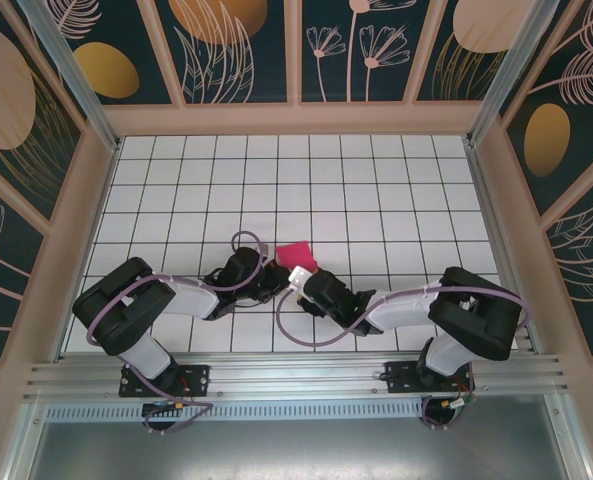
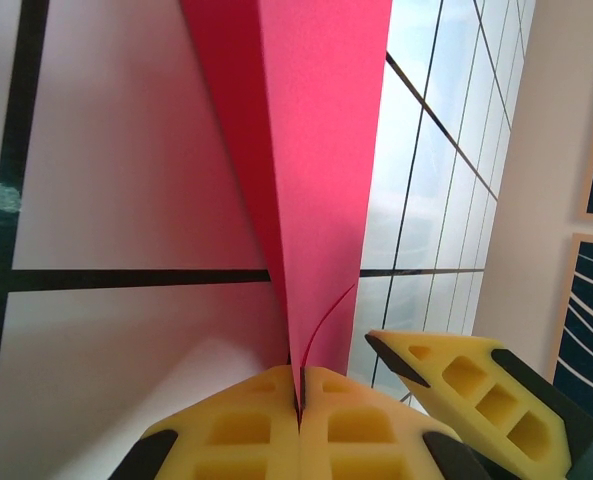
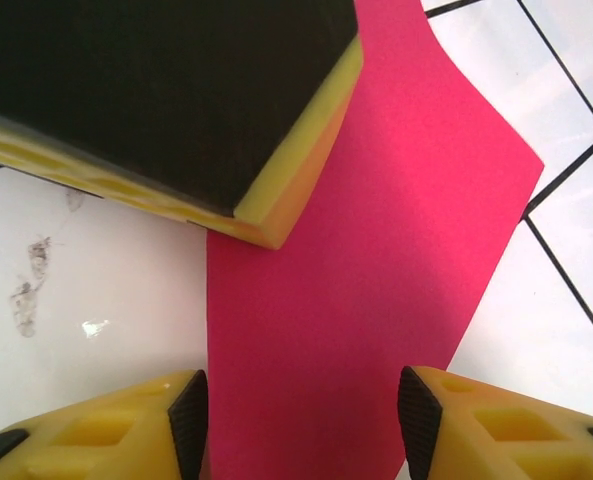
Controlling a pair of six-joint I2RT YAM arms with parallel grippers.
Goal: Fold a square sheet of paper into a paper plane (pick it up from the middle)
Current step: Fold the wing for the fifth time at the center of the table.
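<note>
From above, my left tool [image 1: 273, 277] and right tool [image 1: 299, 276] meet near the middle of the tiled bench [image 1: 396, 200], at the near edge of the one magenta sheet of paper [image 1: 298, 254].

At my left wrist, the fingers [image 2: 246, 430] are pinched tight on a creased edge of the sheet.

At my right wrist, the fingers [image 3: 188, 420] stand about half open, one at either side of the sheet. A left finger [image 3: 176, 100] overlaps its far part.
</note>
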